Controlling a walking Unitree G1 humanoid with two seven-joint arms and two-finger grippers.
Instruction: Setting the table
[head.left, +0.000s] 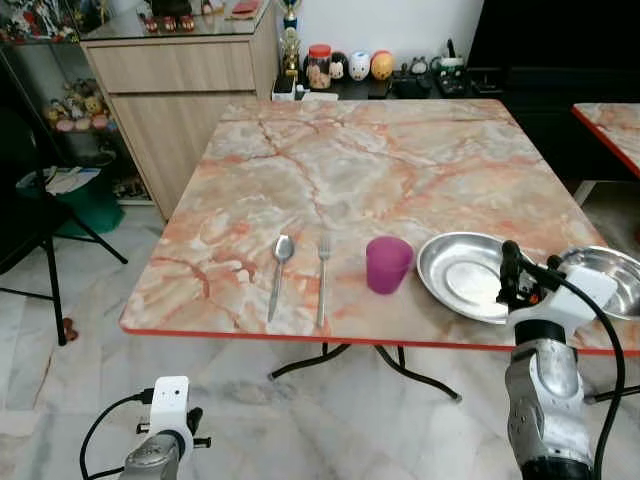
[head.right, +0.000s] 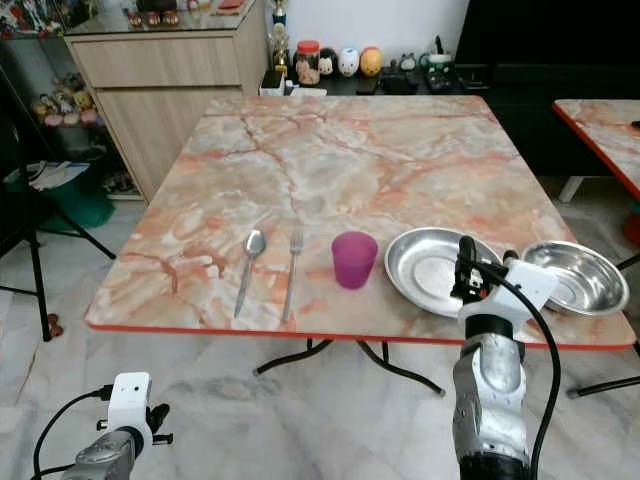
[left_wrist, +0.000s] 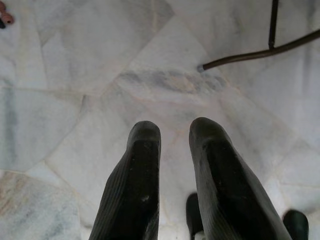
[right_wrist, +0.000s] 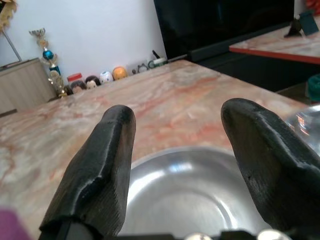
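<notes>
A square tabletop (head.left: 350, 160) of pink-orange veined marble with a red edge stands on black metal legs over a pale marble-tiled floor (head.left: 60, 370). Along its near edge lie a spoon (head.left: 280, 272), a fork (head.left: 322, 278) just beside it, a purple cup (head.left: 387, 264) standing upright, and two steel bowls: the nearer bowl (head.left: 462, 276) next to the cup, the second bowl (head.left: 612, 276) at the right corner. The right hand (right_wrist: 175, 150) hovers over the nearer bowl, fingers spread wide apart and empty. The left hand (left_wrist: 175, 165) hangs low above the floor, its fingers slightly parted, holding nothing. A wooden cabinet (head.left: 170, 90) stands behind, with small figurines (head.left: 350, 65) along the wall.
</notes>
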